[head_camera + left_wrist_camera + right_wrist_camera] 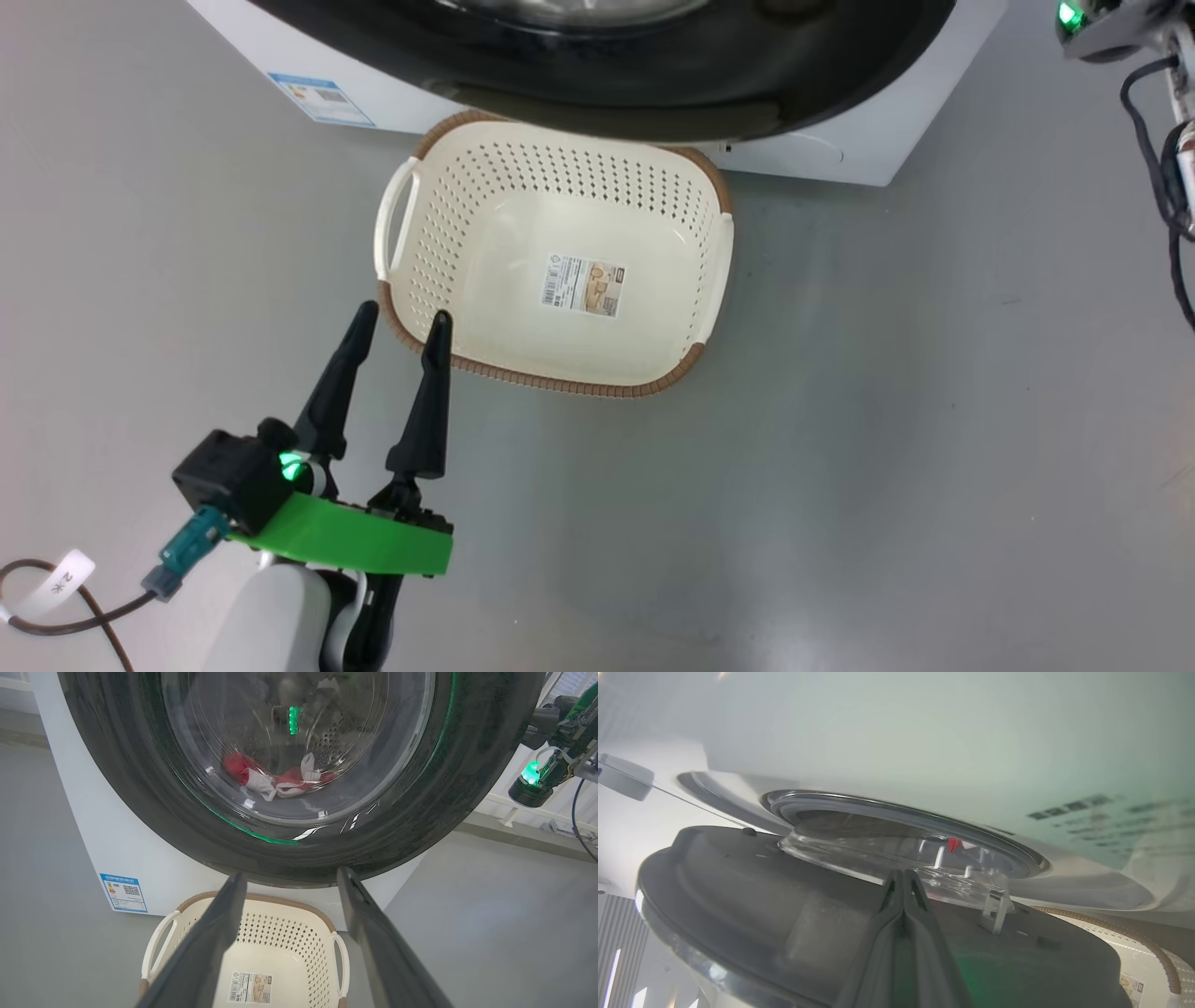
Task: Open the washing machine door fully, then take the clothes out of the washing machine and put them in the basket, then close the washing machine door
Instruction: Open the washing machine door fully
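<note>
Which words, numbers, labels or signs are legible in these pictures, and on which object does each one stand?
"2米" (seems so, printed sideways): white tag on the cable beside the left arm.
Blue label on the washing machine: QR code; print too small to read.
Paper sticker in the basket: barcode; print too small to read.
Dark print on the washing machine, right wrist view: blurred, unreadable.

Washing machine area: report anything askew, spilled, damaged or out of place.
Nothing looks spilled or damaged. The basket stands upright and empty on the floor against the washing machine, its far rim under the washing machine door, which is ajar. The clothes lie inside the drum.
</note>
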Tool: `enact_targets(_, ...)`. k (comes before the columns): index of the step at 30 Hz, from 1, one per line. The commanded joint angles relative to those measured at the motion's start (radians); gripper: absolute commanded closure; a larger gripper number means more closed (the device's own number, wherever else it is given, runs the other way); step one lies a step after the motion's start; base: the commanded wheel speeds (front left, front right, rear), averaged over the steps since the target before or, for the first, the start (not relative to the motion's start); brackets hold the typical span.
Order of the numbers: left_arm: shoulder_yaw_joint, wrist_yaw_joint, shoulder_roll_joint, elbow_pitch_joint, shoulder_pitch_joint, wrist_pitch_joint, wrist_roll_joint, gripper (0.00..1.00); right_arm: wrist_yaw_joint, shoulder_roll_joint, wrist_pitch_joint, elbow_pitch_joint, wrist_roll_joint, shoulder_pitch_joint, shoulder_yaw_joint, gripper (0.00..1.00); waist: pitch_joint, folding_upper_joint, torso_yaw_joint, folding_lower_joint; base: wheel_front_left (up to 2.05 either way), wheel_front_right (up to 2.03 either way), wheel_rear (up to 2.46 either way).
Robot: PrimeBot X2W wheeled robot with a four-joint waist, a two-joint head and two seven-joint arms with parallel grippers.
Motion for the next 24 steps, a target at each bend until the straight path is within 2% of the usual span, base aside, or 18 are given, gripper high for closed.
enact_targets(1,0.029,-0.003,0.017,-0.016,0.003,-0.008,0.000,0.00,0.002,0.037,0.019,-0.047,-0.011,0.040,0.017,1.00,-0.016,-0.0001,0.002,0.0000,0.00,0.00,0.00)
enact_targets(9,0.030,-0.003,0.022,0.003,0.035,-0.008,0.009,0.00,0.002,0.045,0.049,-0.115,-0.009,0.148,0.034,1.00,-0.075,-0.0001,-0.002,0.0000,0.00,0.00,0.00)
enact_targets(24,0.050,-0.003,0.021,0.026,0.141,-0.008,0.044,0.00,0.002,0.091,0.126,-0.322,0.001,0.423,0.090,1.00,-0.227,-0.0001,0.019,0.0000,0.00,0.00,0.00)
